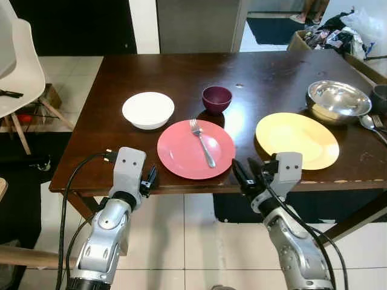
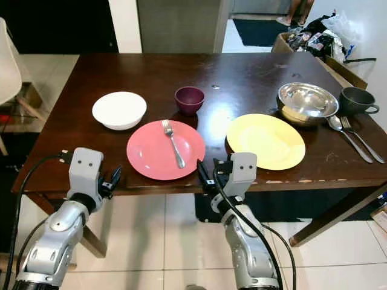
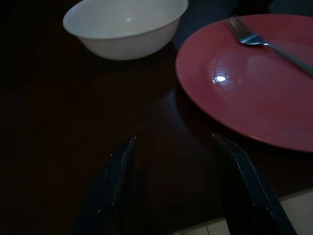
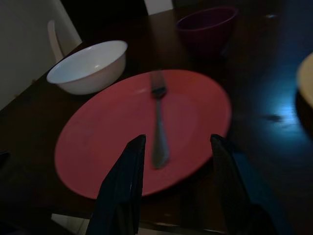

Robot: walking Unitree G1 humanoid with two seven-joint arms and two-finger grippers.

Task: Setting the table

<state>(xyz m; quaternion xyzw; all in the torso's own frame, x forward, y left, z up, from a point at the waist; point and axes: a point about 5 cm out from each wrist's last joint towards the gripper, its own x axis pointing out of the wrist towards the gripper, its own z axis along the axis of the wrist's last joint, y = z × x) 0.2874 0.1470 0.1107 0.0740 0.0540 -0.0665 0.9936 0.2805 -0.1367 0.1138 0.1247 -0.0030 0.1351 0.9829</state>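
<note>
A pink plate [image 1: 187,154] lies at the near middle of the dark wooden table [image 1: 266,78], with a silver fork [image 1: 203,144] on it. Behind it stand a white bowl [image 1: 148,110] and a small purple bowl [image 1: 216,99]. A yellow plate [image 1: 296,140] lies to the right. My left gripper [image 1: 151,179] hovers open at the table's near edge, left of the pink plate [image 3: 254,83]. Open too, my right gripper [image 1: 243,171] hangs at the near edge, pointed at the fork [image 4: 157,127] from the plate's right side.
A steel bowl [image 2: 306,103], a dark mug [image 2: 357,100] and a spoon and fork [image 2: 354,136] sit at the table's right end. A white chair [image 1: 18,72] stands to the left. Clutter lies in the far right corner [image 1: 338,30]. A person's feet [image 1: 308,15] stand in the doorway.
</note>
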